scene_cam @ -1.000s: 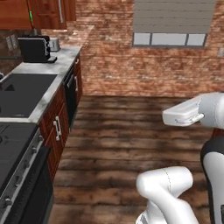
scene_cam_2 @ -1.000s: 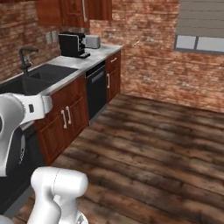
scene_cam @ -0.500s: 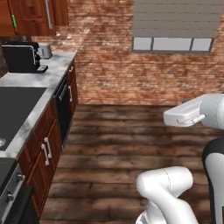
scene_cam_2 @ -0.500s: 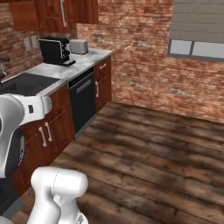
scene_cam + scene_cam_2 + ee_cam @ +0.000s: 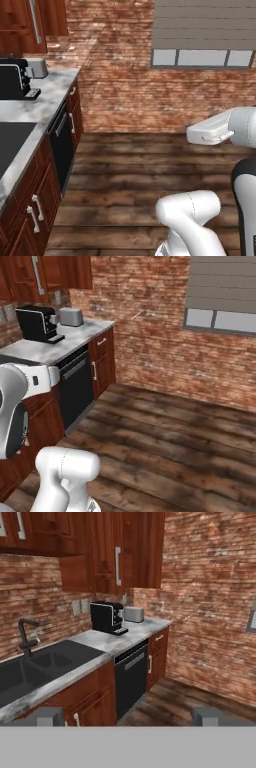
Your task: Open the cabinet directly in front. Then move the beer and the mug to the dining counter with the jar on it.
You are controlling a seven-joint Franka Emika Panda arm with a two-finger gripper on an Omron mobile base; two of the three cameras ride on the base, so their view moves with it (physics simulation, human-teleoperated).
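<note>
Brick walls and a marble counter (image 5: 107, 643) were observed. Beyond and above the fingers (image 5: 45, 716), spread wide and empty for approach, the cabinet (image 5: 107, 549) was found shut.

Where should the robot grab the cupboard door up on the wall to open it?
Probably by the long grey handle on the cupboard, gripped near its lower end. The bar stands upright and sticks out from the door, so the open gripper should come straight at it from the front, one finger on each side.

Red brick walls (image 5: 150, 331), a shuttered window (image 5: 202, 32) and dark plank floor (image 5: 175, 441) beside a marble counter (image 5: 130, 634).
</note>
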